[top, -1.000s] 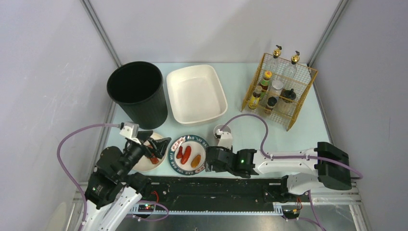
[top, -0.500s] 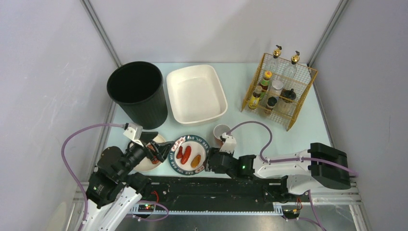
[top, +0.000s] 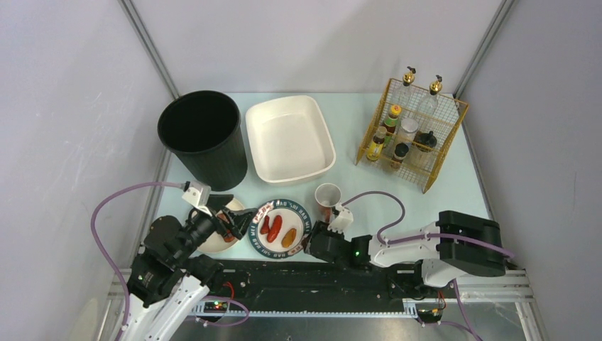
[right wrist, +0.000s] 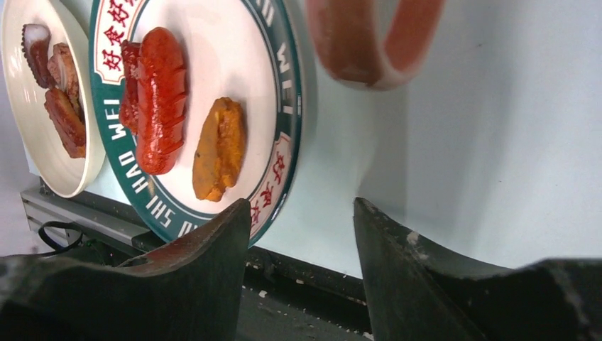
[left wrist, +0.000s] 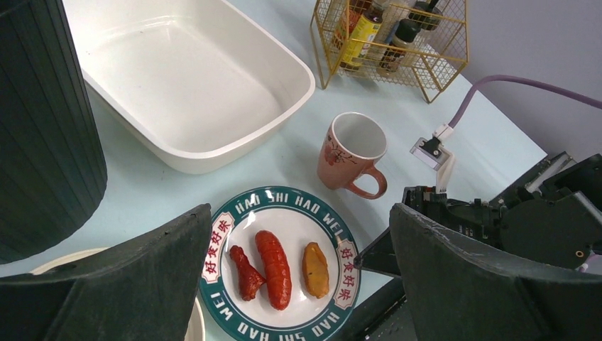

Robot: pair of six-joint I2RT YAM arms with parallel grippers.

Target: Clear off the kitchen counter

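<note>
- Your bench [top: 454, 188], pale mint-green and flat, lay with its long axis running left to right across the top view. Its black rail [top: 305, 275] ran along the near edge by the arm bases.
- On its far side stood a black bin [top: 202, 135] at the left, a white tub [top: 289, 138] just beside it, and a gold wire rack [top: 446, 153] of bottles at the right.
- Near the rail sat a green-rimmed plate [top: 284, 204], with a pink mug [top: 327, 193] just beside it on the right and a cream plate [top: 211, 246] close on its left.
- Your left tool [left wrist: 299, 213] hung over the two plates with its jaws spread wide, holding nothing.
- Your right tool [right wrist: 302, 206] lay low at the green-rimmed plate's right edge, jaws partly apart with bare bench between them. One finger [right wrist: 206, 263] overlapped the rim, and I could not tell whether it touched.
- The left wrist view gave you what the top view blurred: a red sausage [left wrist: 273, 268], a smaller red piece [left wrist: 245, 273] and an orange-brown piece [left wrist: 316, 270] lying side by side. It also showed the mug upright, handle turned toward the right tool.
- The right wrist view best showed you the brown meat pieces [right wrist: 60, 106] on the cream plate, which the left tool mostly covered from above.
</note>
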